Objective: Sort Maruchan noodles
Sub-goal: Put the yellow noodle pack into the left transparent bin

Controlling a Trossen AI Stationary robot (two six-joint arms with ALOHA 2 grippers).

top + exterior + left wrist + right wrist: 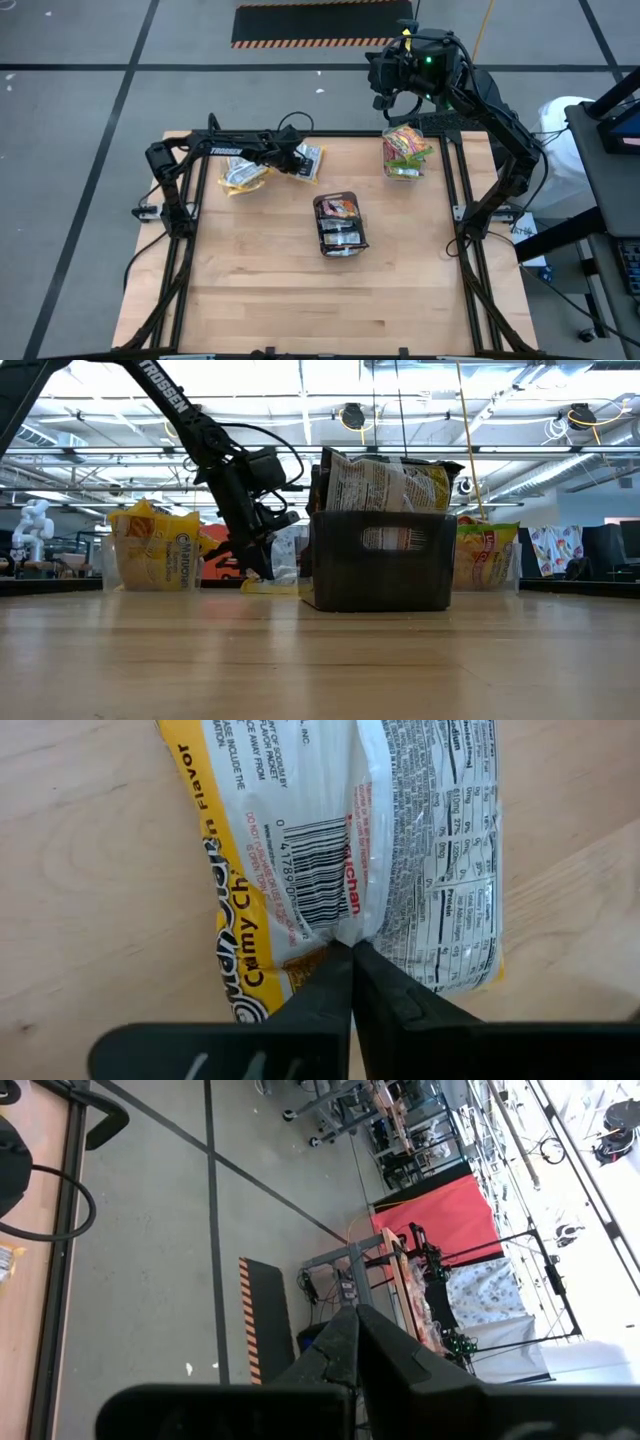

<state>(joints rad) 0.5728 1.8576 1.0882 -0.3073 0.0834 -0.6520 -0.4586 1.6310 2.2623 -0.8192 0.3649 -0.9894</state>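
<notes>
Pinching the back seam of a yellow packet (350,870), the left gripper (352,952) has its fingers closed to a thin line on the film just below the barcode; the packet lies label-down on the table (300,300), at about eleven o'clock from the table's centre; the same gripper (296,158) shows from above beside this packet (307,162).

Handling, as a judgement: the packet looks light and flat, its wrapper thin, glossy and likely slippery; the noodle block inside is probably brittle, so a hard squeeze across the body could crack it; the raised seam or a crimped end offers loose film to grip, though a grip on film alone may let the packet swing or slip out.

Counts, so far as they can be made: one yellow packet lies loose on the wood; a clear tub (243,176) at ten o'clock holds yellow packets, number not readable; a second clear tub (405,152) at one o'clock holds green-edged orange-pink packets, several, not countable; the dark grey tray (341,226) near the centre holds a stack of packets standing on edge, dark brown at one end, perhaps three or four; the level view confirms all three containers are occupied but gives no firmer tally.

The right gripper (355,1320) is raised beyond the table's far edge at one o'clock, fingers together and holding nothing.
</notes>
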